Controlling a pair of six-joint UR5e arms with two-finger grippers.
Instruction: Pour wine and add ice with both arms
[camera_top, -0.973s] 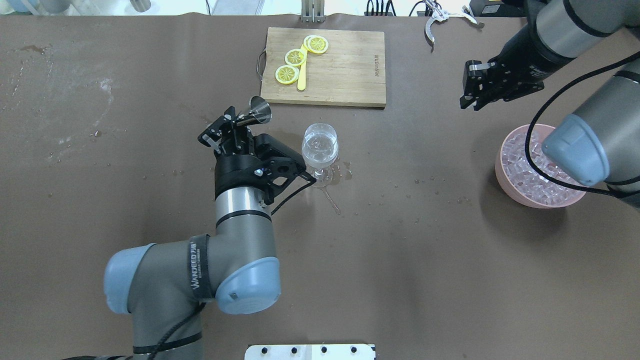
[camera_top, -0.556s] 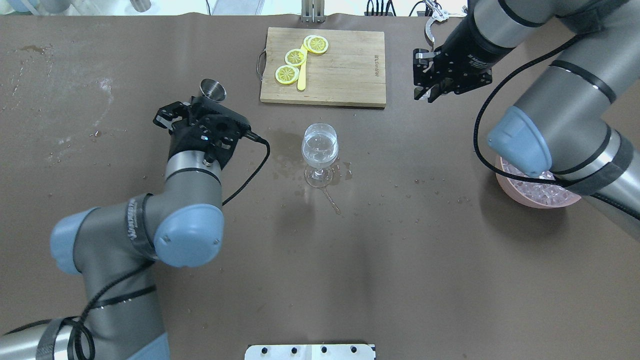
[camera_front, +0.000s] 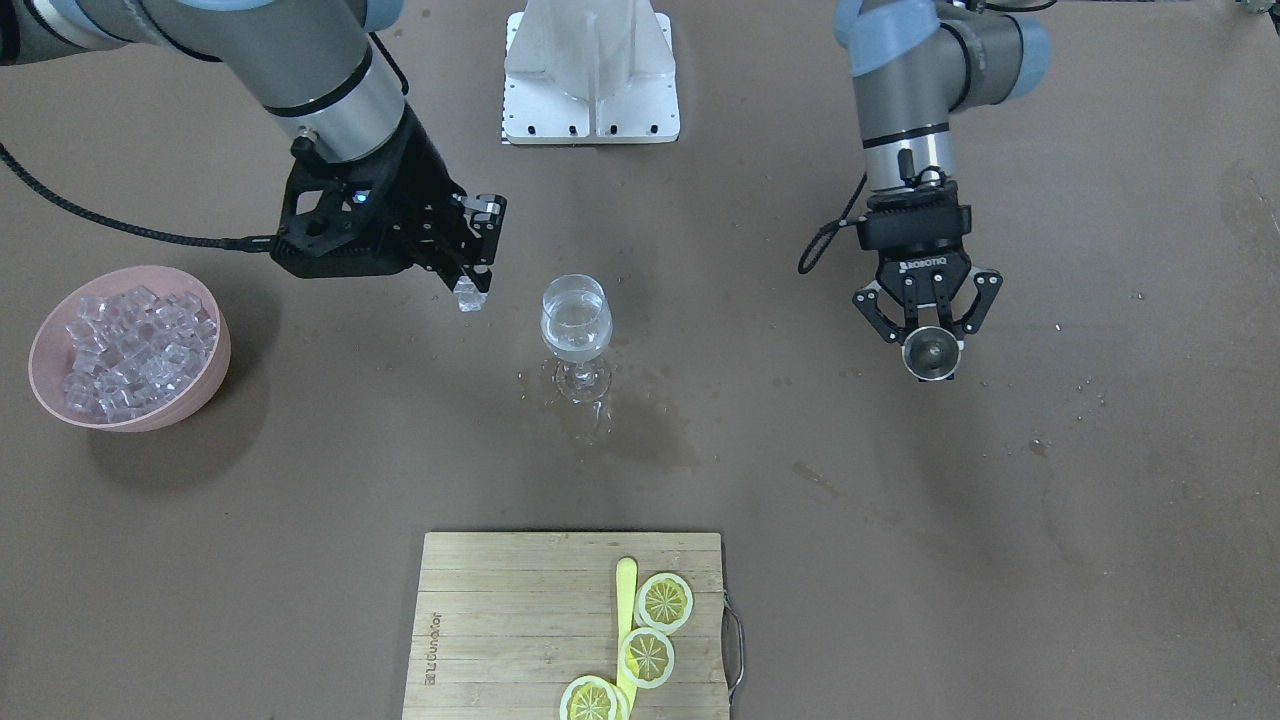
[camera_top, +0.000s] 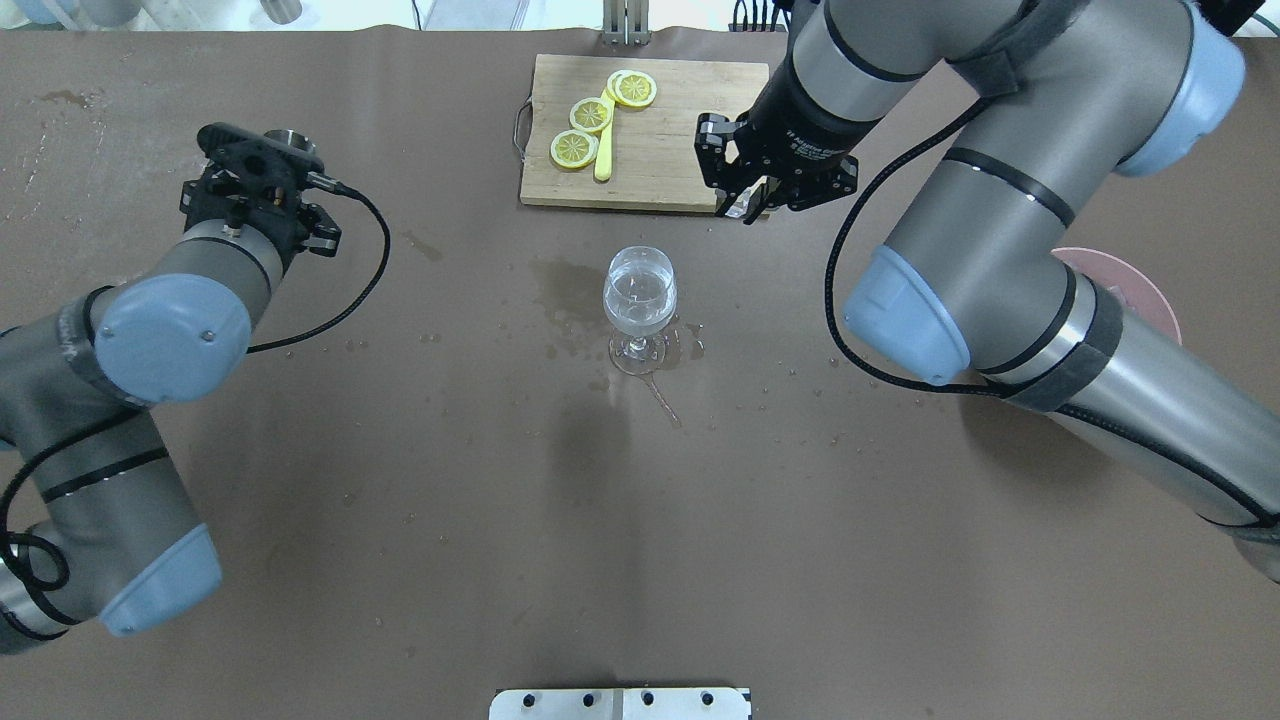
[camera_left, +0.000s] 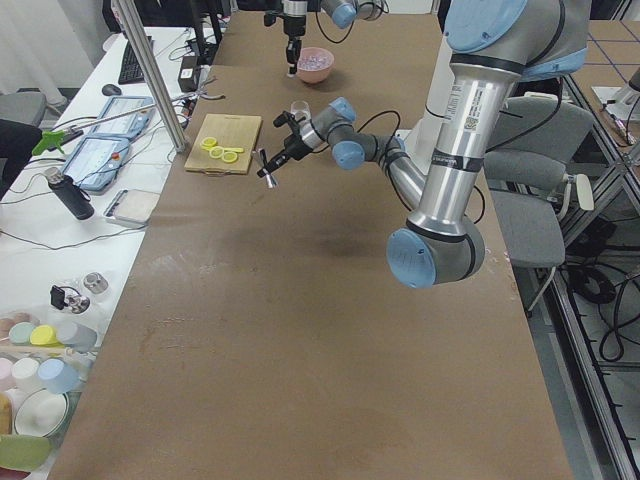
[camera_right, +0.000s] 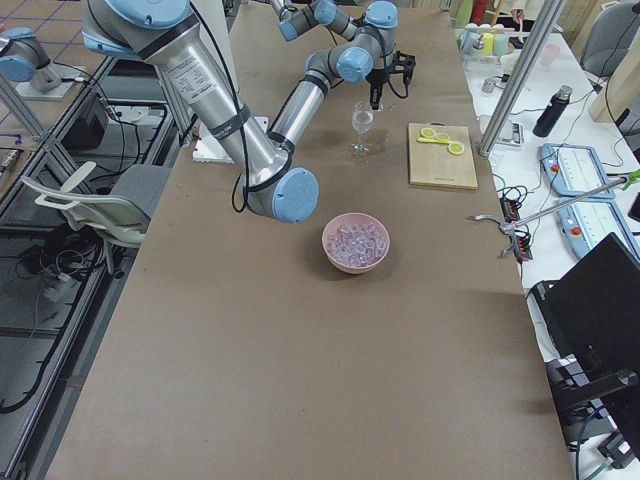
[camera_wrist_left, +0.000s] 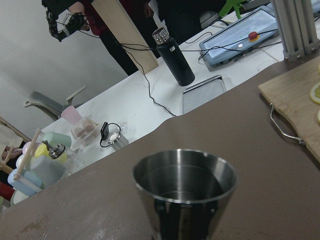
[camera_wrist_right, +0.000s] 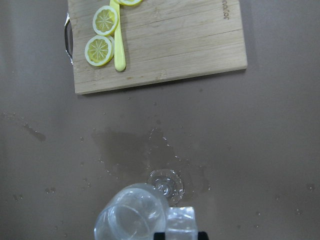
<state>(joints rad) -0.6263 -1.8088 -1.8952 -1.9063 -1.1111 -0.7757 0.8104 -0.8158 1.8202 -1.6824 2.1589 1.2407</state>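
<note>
A wine glass (camera_top: 640, 290) stands mid-table with clear wine (camera_front: 573, 335) in its bowl. My right gripper (camera_front: 472, 290) is shut on one clear ice cube (camera_front: 467, 298) and holds it in the air close beside the glass; in the right wrist view the cube (camera_wrist_right: 180, 222) touches the glass rim (camera_wrist_right: 132, 217) in the image. In the overhead view the right gripper (camera_top: 745, 203) hangs at the board's near edge. My left gripper (camera_front: 930, 345) is shut on a steel measuring cup (camera_wrist_left: 184, 192), upright, far to the glass's left (camera_top: 278, 145). More ice (camera_front: 130, 340) fills a pink bowl (camera_front: 195, 400).
A wooden cutting board (camera_top: 690, 130) with lemon slices (camera_top: 590, 113) lies beyond the glass. Spilled drops and a wet patch (camera_top: 560, 290) surround the glass foot. The pink bowl (camera_top: 1150, 290) is mostly hidden under my right arm. The white base plate (camera_front: 590, 70) lies between the arms.
My left arm swung left, away from the glass, with the steel cup upright. My right arm swept from near the bowl toward the glass and now shows an ice cube in its fingers.
</note>
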